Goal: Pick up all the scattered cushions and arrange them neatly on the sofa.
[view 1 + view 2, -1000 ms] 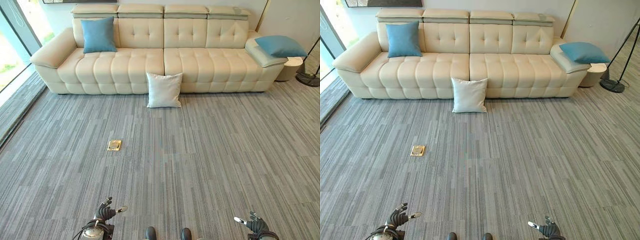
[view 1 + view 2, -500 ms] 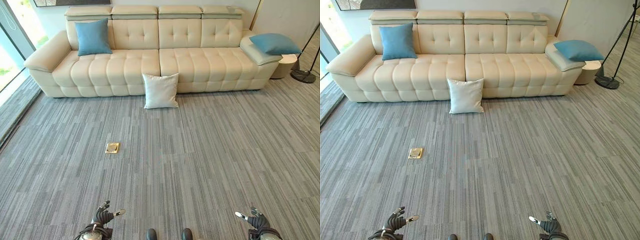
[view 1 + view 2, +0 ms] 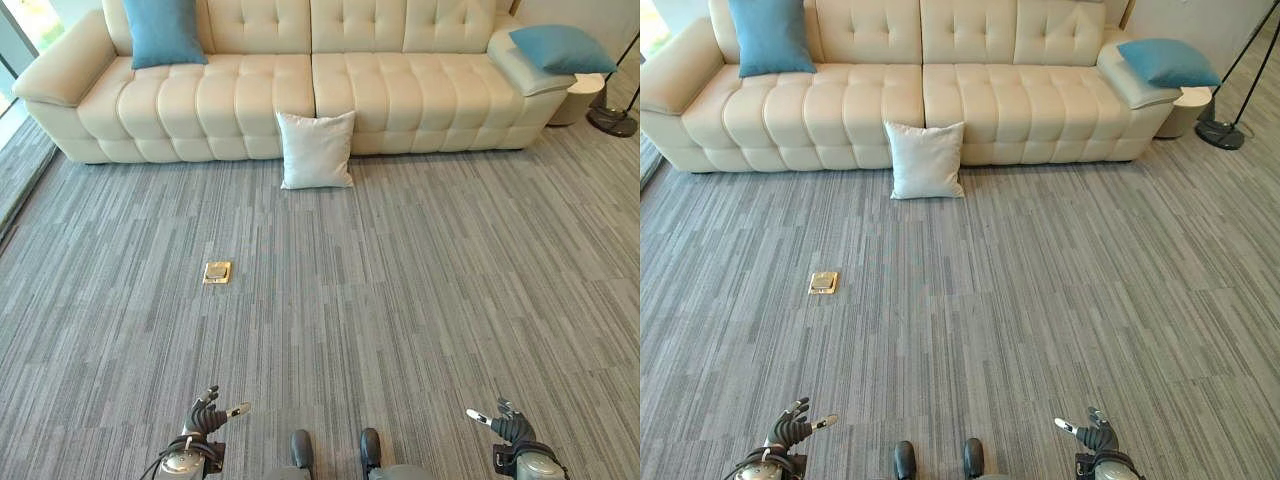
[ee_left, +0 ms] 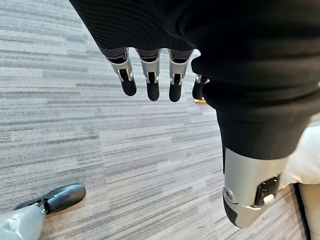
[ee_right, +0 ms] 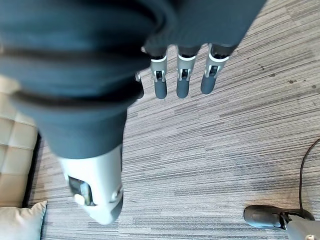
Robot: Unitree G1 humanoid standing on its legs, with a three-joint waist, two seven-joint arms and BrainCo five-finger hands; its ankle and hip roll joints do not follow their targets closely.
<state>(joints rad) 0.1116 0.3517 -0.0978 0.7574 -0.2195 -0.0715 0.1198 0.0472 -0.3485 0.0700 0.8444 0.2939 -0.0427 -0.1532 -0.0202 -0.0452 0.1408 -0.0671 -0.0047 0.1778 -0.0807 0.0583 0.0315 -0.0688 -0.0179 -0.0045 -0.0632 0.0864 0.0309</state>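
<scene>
A white cushion [image 3: 316, 150] stands on the carpet, leaning against the front of the cream sofa [image 3: 250, 100] near its middle. One blue cushion [image 3: 164, 30] leans on the sofa's backrest at the left end. Another blue cushion [image 3: 561, 48] lies on the right armrest. My left hand [image 3: 207, 417] hangs low at the bottom left, open and empty, with straight fingers [image 4: 150, 80] in its wrist view. My right hand [image 3: 505, 424] hangs at the bottom right, likewise open with relaxed fingers [image 5: 182, 82]. Both hands are far from the cushions.
A small brass floor plate [image 3: 216, 272] is set in the grey striped carpet, left of centre. A lamp base [image 3: 612, 120] and a round side table [image 3: 578, 98] stand right of the sofa. A glass wall runs along the far left.
The whole picture has shifted upwards and the sofa looks nearer, so the camera has moved forward. Both hands stay low and open.
</scene>
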